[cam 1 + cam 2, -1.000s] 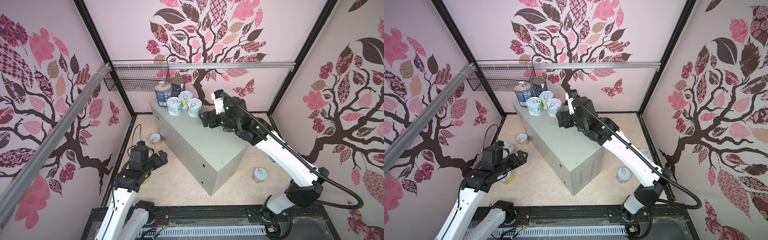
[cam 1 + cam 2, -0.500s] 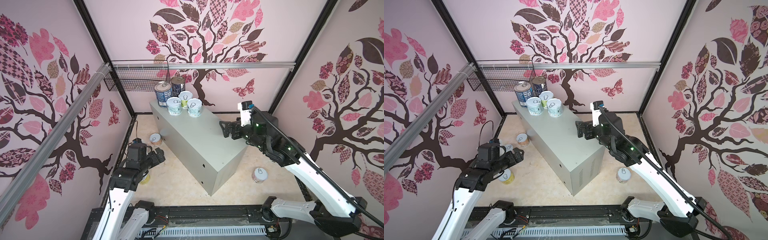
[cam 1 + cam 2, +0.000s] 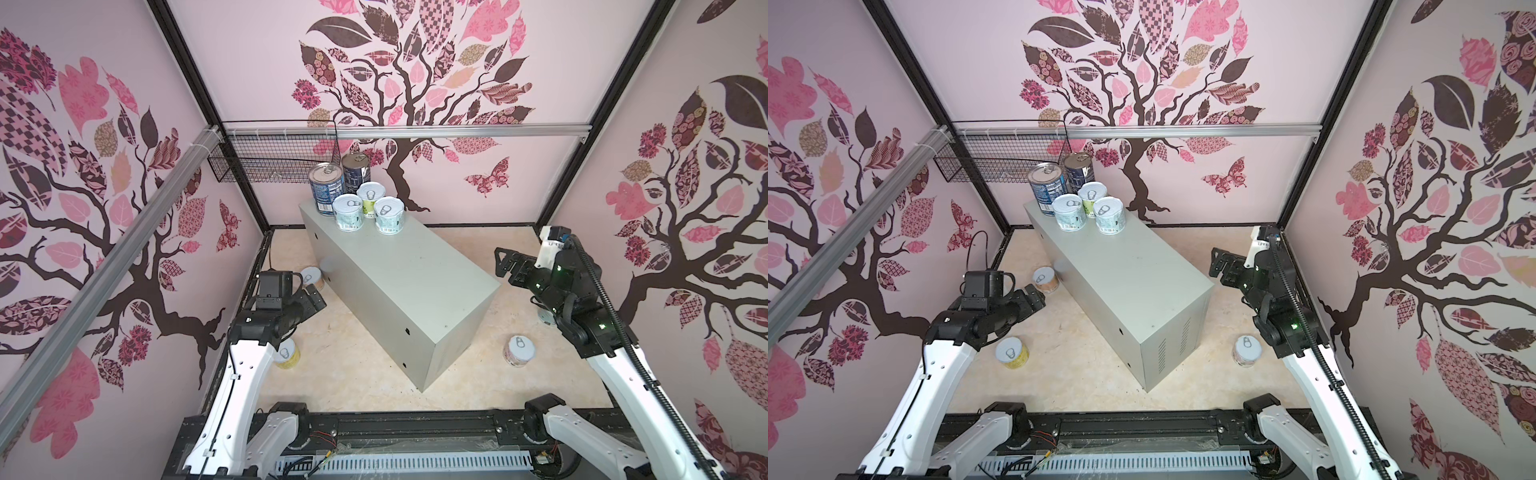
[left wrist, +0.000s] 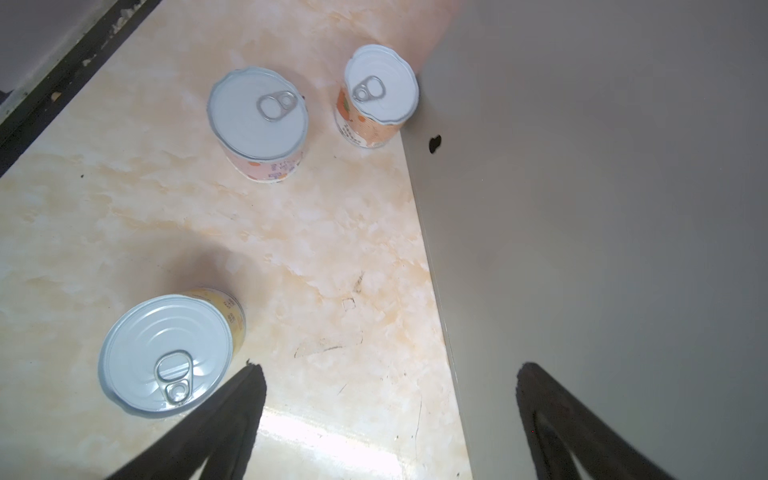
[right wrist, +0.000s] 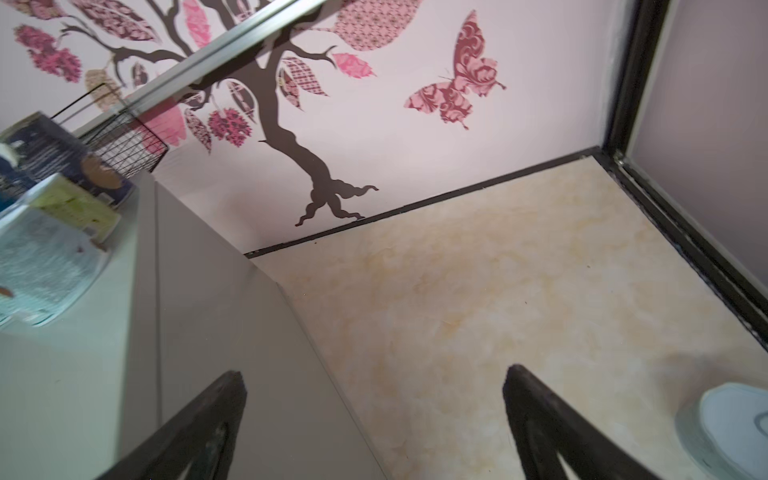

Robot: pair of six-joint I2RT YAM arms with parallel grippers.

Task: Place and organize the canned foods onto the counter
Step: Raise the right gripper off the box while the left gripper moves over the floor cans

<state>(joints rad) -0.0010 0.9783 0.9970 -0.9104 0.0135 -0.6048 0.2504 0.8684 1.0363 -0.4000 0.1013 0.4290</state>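
The counter (image 3: pixel 399 270) sits aslant on the floor (image 3: pixel 353 374). Five cans stand at its far end: a blue can (image 3: pixel 326 189), a second blue can (image 3: pixel 356 169) behind it, and close in front three short ones, a teal can (image 3: pixel 348 212), a green can (image 3: pixel 369 198) and a barcoded can (image 3: pixel 389 215)

On the floor to the left, an orange can (image 4: pixel 376 97) touches the counter's side by a small hole. A peach can (image 4: pixel 257 120) stands just beside it, and a yellow can (image 4: pixel 170 349) stands nearer the arm. To the right, a pink can (image 3: pixel 519 350) stands upright, apart from the counter. Another can (image 3: pixel 543 318) shows only partly under the right arm

The left gripper (image 4: pixel 390 374) hovers over the floor between the yellow can and the counter's side, its jaws spread wide with nothing between them. The right gripper (image 5: pixel 374 374) hangs beside the counter's right side, over its edge and the floor, its jaws also spread wide and empty
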